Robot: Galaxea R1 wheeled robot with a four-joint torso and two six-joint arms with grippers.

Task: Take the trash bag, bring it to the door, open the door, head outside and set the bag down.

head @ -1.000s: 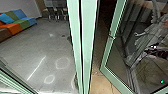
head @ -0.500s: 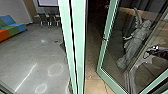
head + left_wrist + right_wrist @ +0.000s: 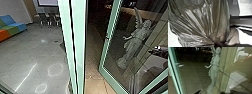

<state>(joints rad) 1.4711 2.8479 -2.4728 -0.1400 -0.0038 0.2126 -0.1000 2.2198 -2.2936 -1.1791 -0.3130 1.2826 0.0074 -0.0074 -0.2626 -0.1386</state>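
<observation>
- Watching from the room, I'd worry first about the trash bag [image 3: 205, 18] catching on the green posts [image 3: 78, 47]; the robot looks very near them, and loose plastic snags easily on a hard edge.
- The glass door [image 3: 104, 56] stands ajar on the right, beyond the posts. If nothing props it, it could swing back and pinch the bag or knock an arm.
- A turn taken too tightly could scrape the door's handle [image 3: 181, 65] or frame, since the way through to the paved ground [image 3: 95, 83] looks narrow.
- Clear panes might fool anyone steering: the statue [image 3: 135, 42] shows through the glass, so the door could be bumped by mistake.
- Thin plastic, pulled into sharp creases, might split or slip if the load swings.
- As for the bag, it lies right up against the left claw [image 3: 216, 44], its pleats running together there and its bulk spreading away. I judge it held, but cannot tell how far that claw is closed.
- The right claw [image 3: 211, 92] is near the glass, well apart from the bag, I'd guess; I cannot tell its opening, and see nothing in its hold.
</observation>
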